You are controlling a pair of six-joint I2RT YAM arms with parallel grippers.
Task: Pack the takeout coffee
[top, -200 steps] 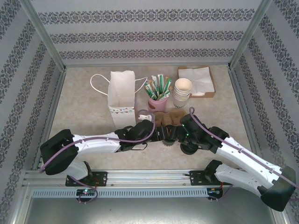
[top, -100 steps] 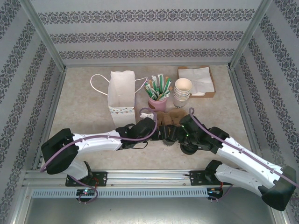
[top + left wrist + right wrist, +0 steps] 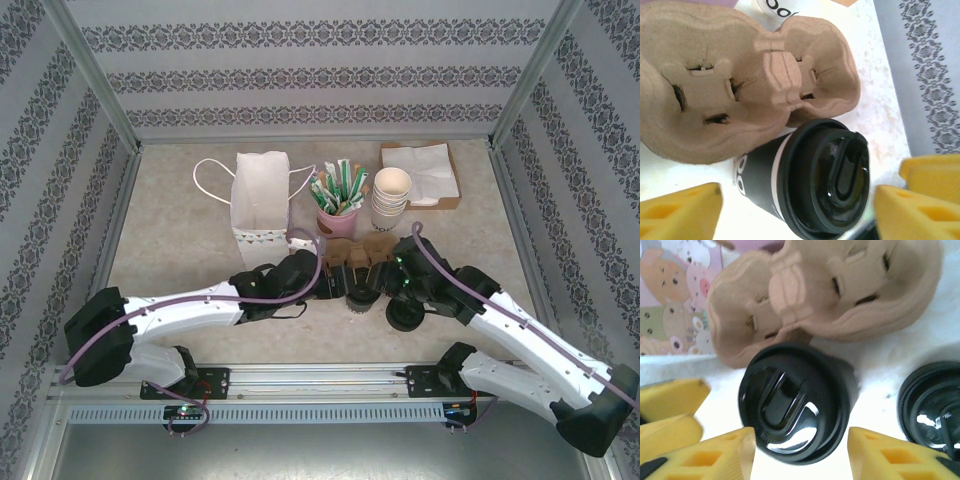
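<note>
The takeout coffee (image 3: 810, 185) sits low mid-frame by the brown tray (image 3: 740, 75). Left gripper (image 3: 797, 200) and right gripper (image 3: 801, 440) stand open around it, holding nothing. Probably light and squashy: hold its sides softly.

The takeout coffee (image 3: 797, 412) shows its black lid between the right gripper (image 3: 800, 440), whose 2 yellow fingers (image 3: 705, 460) flank it closely; whether they press it cannot be told. Just behind it on the white worktop (image 3: 880, 370) lies a brown pulp cup carrier (image 3: 830, 290). A loose black lid (image 3: 932, 410) sits to the right, and a pink patterned container (image 3: 670, 295) is at the upper left.
</note>
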